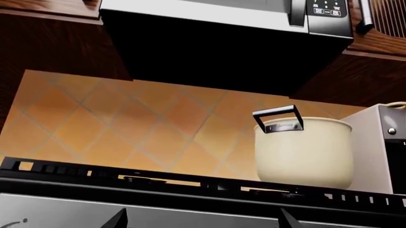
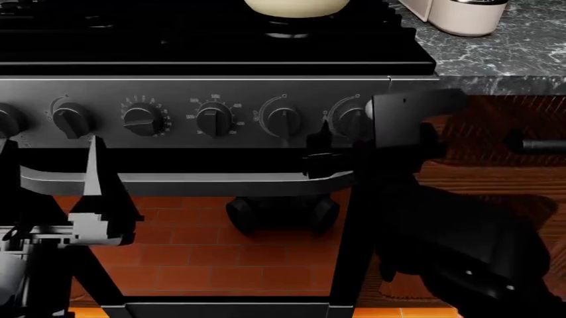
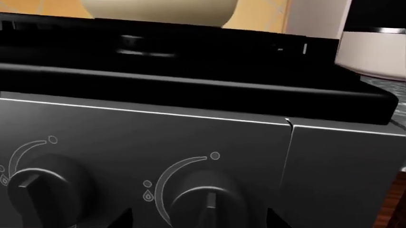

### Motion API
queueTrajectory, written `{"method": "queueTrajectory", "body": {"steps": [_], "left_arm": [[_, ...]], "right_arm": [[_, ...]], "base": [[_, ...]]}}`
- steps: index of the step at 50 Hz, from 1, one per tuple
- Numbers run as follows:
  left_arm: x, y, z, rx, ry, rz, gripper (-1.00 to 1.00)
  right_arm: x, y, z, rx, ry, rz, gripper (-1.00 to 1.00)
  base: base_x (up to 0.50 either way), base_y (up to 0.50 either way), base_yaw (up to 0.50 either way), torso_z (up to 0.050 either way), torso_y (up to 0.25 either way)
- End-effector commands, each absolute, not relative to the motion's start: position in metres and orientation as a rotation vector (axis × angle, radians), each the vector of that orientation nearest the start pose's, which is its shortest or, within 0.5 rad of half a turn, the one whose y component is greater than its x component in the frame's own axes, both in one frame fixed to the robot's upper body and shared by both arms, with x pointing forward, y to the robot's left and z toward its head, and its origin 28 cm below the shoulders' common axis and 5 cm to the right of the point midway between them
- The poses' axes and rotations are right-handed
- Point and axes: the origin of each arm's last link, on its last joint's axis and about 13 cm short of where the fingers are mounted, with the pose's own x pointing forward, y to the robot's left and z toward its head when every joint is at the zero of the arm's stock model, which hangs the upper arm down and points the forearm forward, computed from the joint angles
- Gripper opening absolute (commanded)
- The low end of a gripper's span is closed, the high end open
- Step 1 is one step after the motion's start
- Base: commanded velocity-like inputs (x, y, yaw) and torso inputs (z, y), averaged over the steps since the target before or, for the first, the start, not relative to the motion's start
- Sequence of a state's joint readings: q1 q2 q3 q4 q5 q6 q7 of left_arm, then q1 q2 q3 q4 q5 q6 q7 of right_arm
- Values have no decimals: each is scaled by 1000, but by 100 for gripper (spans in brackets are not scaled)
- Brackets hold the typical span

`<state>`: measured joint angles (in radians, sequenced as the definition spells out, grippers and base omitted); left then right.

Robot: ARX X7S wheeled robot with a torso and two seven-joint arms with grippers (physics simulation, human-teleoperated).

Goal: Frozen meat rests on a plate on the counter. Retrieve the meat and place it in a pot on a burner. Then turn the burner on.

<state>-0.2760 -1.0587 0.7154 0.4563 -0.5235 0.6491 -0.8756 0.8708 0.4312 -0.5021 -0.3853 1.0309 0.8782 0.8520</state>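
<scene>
Only from the left wrist, the pot (image 1: 304, 152) shows its handle.

The pot (image 1: 304, 154) looks smooth, matt cream enamel, perhaps. The cooktop (image 2: 212, 40) is glossy black; the panel (image 3: 146, 137) below is brushed grey metal with matt black knobs (image 2: 213, 119). The table (image 2: 521, 50) looks like polished veined marble.

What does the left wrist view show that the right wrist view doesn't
Only the left wrist view shows the microwave overhead and the pot's black handle. Only the right wrist view shows the stove's control knobs. Both share the cream pot on the black cooktop grates, the tan tiled backsplash and the white appliance beside the stove. Neither shows the meat, but both show pincer tips.
</scene>
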Motion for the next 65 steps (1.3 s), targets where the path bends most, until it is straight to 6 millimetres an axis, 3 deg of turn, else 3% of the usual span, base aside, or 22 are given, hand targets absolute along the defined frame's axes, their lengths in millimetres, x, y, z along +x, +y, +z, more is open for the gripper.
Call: {"method": "queueTrajectory", "body": {"steps": [1, 53, 54, 65], "left_arm": [[188, 266, 161, -116, -658, -33, 100], [191, 267, 159, -115, -651, -25, 100], [191, 267, 159, -115, -651, -25, 100], [192, 268, 159, -115, -650, -23, 100]], "right_arm": [[275, -65, 214, -74, 38, 61, 100], [293, -60, 203, -62, 46, 52, 100], [293, -60, 204, -62, 44, 51, -100], [292, -61, 204, -70, 32, 33, -100]], "base": [[0, 0, 0, 0, 0], [0, 0, 0, 0, 0], [0, 0, 0, 0, 0], [0, 0, 0, 0, 0]]}}
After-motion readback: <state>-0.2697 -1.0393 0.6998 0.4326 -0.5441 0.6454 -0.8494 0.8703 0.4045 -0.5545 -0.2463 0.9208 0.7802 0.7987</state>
